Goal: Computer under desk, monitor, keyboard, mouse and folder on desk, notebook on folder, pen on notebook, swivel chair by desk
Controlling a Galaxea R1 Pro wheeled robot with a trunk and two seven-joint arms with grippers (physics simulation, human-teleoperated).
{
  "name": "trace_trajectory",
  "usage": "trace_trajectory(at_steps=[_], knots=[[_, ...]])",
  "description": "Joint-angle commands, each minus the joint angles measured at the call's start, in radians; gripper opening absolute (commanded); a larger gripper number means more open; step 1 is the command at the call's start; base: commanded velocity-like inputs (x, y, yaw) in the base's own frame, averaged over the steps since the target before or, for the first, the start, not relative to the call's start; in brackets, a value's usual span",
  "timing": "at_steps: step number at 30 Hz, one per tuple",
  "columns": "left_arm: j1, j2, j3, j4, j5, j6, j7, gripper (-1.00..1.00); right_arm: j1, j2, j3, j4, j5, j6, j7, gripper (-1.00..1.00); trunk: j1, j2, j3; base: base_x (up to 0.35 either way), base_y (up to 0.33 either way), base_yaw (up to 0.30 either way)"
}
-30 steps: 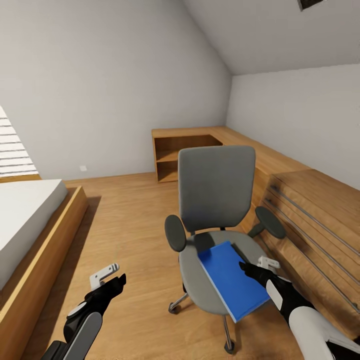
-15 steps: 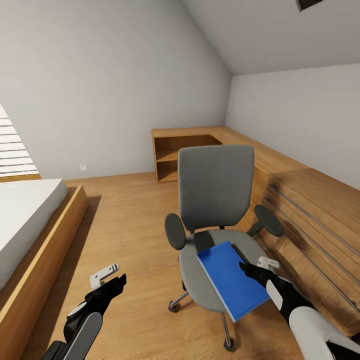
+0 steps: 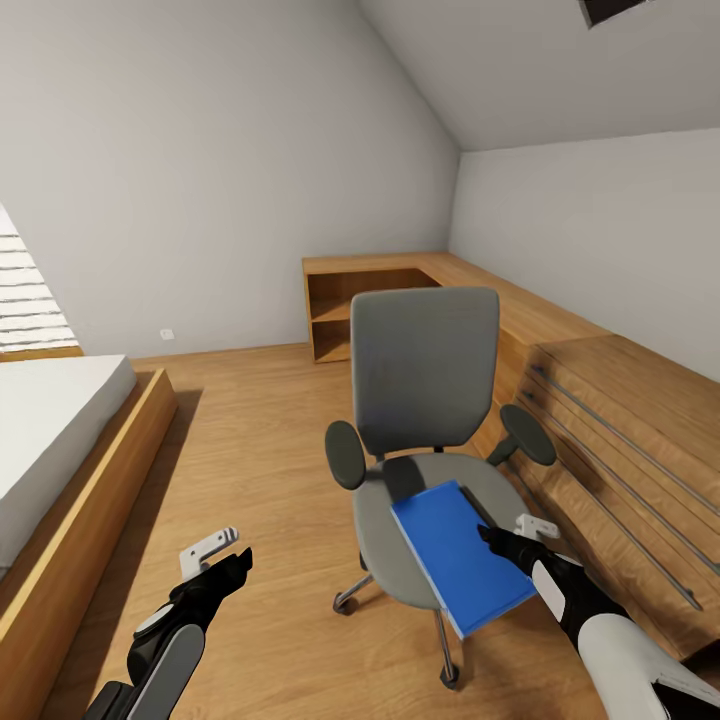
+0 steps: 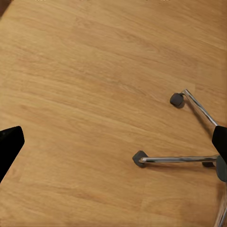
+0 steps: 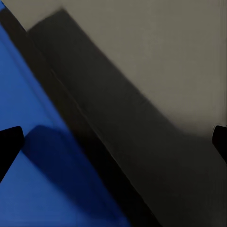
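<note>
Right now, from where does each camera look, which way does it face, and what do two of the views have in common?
Head view: from the head, forward and down at the chair with the folder on its seat; both arms show, left tool, right tool.
Left wrist view: near the left tool, down at the floor and chair base; dark fingertips show.
Right wrist view: near the right tool, close over the folder and seat; fingertips show.
Head and right wrist views share the folder.
</note>
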Motion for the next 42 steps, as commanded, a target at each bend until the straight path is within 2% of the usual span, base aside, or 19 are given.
trace_trajectory(at_steps=[1,33,37,39,42], knots=[[-0.001,0.001,-0.002,-0.002,0.006,0.001,0.008,1.00,0.000,0.000,-0.005,0.056,0.001,0.006,0.004,1.00,-0.004,0.007,0.002,-0.002,-0.001,0.000],[-0.001,-0.001,-0.014,0.007,0.005,-0.001,0.010,1.00,0.000,0.002,-0.004,0.041,0.001,-0.004,0.005,1.00,-0.127,0.231,0.102,0.000,0.000,0.000],[-0.001,-0.001,-0.016,0.009,0.004,0.000,0.010,1.00,0.001,0.005,-0.003,-0.004,0.000,-0.013,0.005,1.00,-0.142,0.259,0.115,0.000,0.000,0.000],[-0.001,-0.001,-0.017,0.010,0.004,-0.001,0.010,1.00,0.004,0.016,-0.003,-0.059,0.001,-0.014,0.005,1.00,-0.150,0.273,0.121,0.000,0.000,0.000],[-0.001,-0.001,-0.017,0.010,0.004,-0.001,0.010,1.00,0.033,0.063,-0.004,-0.223,0.011,0.007,0.002,1.00,-0.161,0.294,0.131,0.000,0.000,0.000]])
